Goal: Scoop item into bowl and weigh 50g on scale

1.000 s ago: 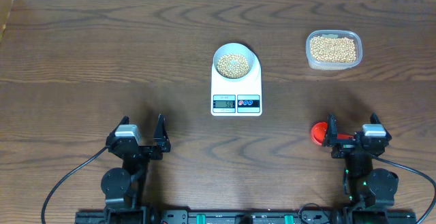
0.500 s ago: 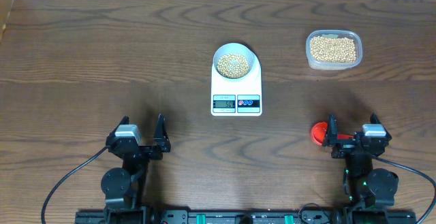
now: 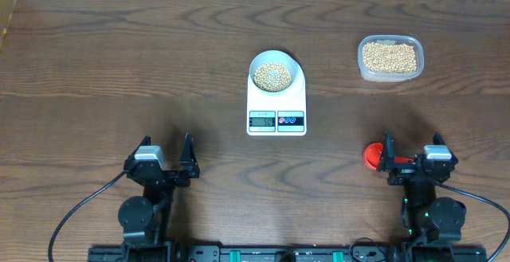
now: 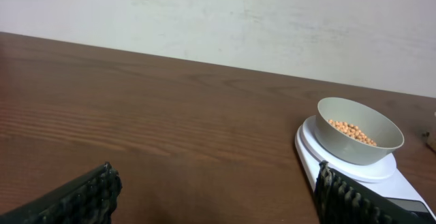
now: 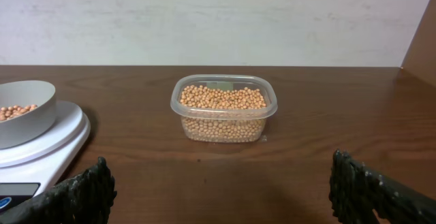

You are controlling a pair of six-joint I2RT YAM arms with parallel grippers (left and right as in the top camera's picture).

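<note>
Nothing on the worktop (image 3: 96,55) has moved over the last second. The left fingers (image 3: 187,149) are spread wide and empty, parked at the near edge, well apart from everything. At centre, the bowl (image 3: 276,72) sits on the scale (image 3: 276,111) with a modest layer of beans (image 3: 272,76) in it. The display (image 3: 262,119) is lit but too small to read. Farther right stands the tub (image 3: 390,57), full of beans. The right fingers (image 3: 388,146) are also wide and hold nothing, with a red round thing (image 3: 371,156), probably the scoop, lying just beside them. Both arms resting suggests the weighing is finished or paused.
</note>
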